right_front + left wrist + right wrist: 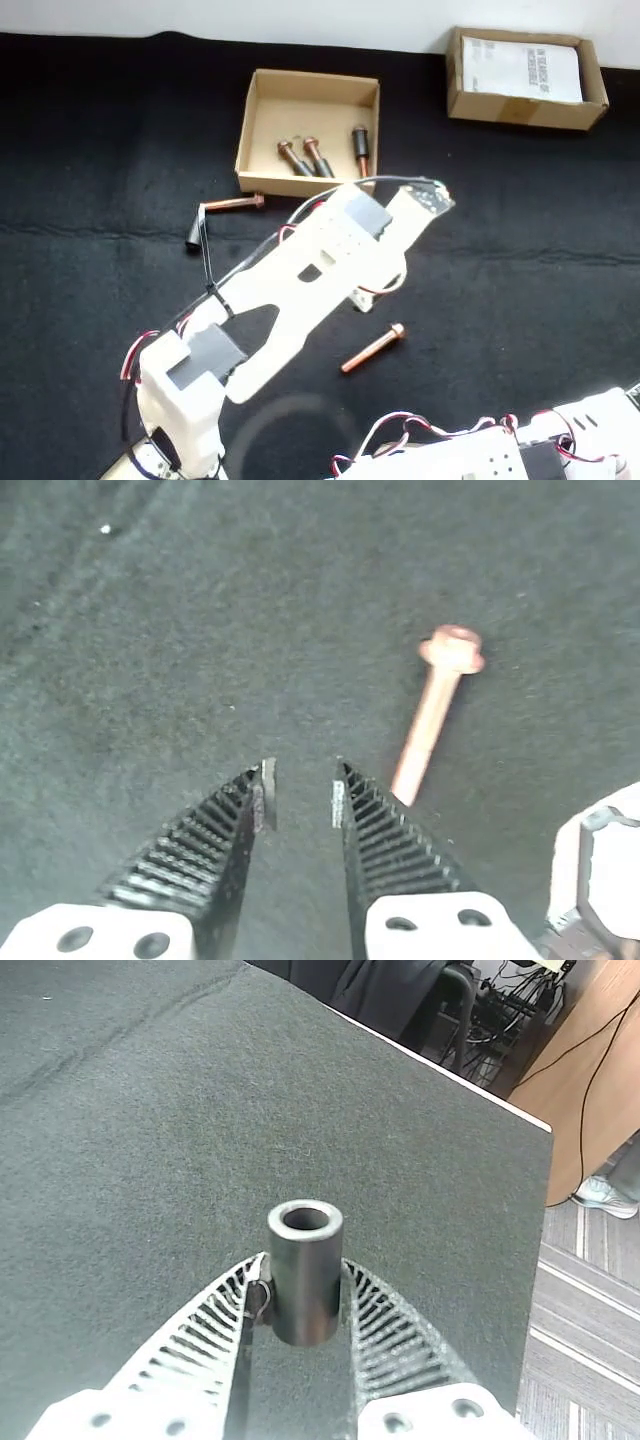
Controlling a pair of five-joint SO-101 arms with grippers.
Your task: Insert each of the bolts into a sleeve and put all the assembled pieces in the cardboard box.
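Right tool grips a sleeve; left tool stands open beside a loose bolt.
Nearest, the right tool (305,1282) is closed on a grey sleeve (305,1260), whose open end faces the camera, over bare black worktop (150,1110). The worktop's edge runs well beyond it. Farther in, the left tool (300,792) hangs over the cloth with a narrow gap between its toothed fingers and nothing in it. A copper bolt (437,710) lies flat just beside one finger, with free cloth on its other sides. A second bolt (232,204) lies just outside the near left corner of the cardboard box (250,135), which holds three assembled pieces (318,158). A second box (458,95) sits at the far right edge.
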